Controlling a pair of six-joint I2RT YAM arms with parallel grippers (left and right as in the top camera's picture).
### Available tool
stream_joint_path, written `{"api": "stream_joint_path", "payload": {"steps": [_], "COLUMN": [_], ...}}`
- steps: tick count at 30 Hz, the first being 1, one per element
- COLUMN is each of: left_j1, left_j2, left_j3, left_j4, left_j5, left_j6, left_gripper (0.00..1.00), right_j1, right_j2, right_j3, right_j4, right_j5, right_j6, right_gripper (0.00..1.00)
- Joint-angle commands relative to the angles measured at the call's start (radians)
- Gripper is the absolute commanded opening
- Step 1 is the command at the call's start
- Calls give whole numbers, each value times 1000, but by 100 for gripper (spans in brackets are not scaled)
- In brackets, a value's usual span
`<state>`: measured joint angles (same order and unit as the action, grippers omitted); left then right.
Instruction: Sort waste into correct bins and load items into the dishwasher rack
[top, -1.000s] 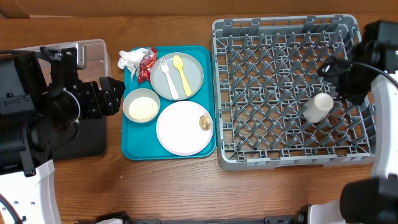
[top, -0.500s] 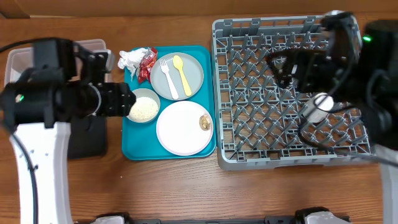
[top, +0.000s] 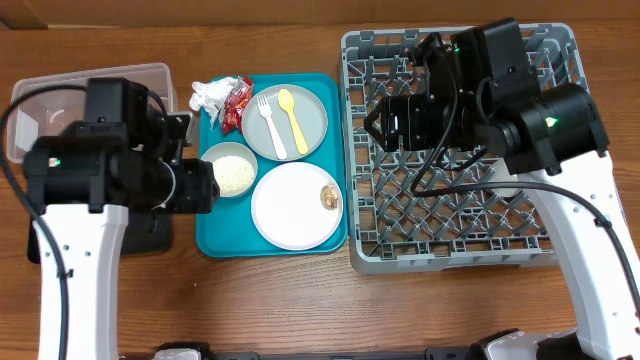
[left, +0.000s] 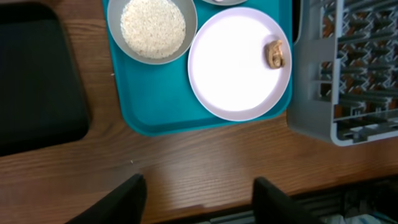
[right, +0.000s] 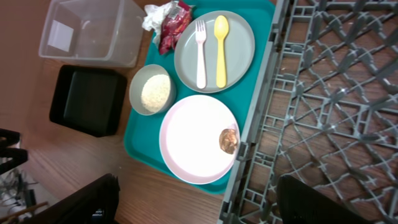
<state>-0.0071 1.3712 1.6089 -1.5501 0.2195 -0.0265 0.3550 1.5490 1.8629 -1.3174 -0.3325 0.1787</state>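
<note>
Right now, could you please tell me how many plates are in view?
2. The grey-blue plate sits at the teal tray's far right, carrying fork and spoon; the white plate lies just nearer, holding a brown morsel. Part of the rack is hidden.

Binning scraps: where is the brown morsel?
Overhead: the morsel sits at the right edge of the white-pink plate, on the teal tray, beside the dishwasher rack.
</note>
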Motion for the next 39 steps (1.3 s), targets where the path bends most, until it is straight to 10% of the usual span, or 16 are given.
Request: {"api": "stream_joint_path", "payload": {"steps": [1,19,39], "left_j1": [-13,-134,31], "left_j2": [-2,133,-109], "left_j3": [-93,-297,-113], "left_j4": [71,565,203], "left_j5": [-5,-102,-230], "left_j6": [-41,-13,-180], "left_gripper": [57,54,65], "right_j1": [4,4,261], "right_j2": [-3,5,676], "right_j3": [3,2,2], "right_j4": [0,2,717], "right_j5": [18,59,286], "right_j6": [-11,-12,-79], "right_gripper": [85,88,76]}}
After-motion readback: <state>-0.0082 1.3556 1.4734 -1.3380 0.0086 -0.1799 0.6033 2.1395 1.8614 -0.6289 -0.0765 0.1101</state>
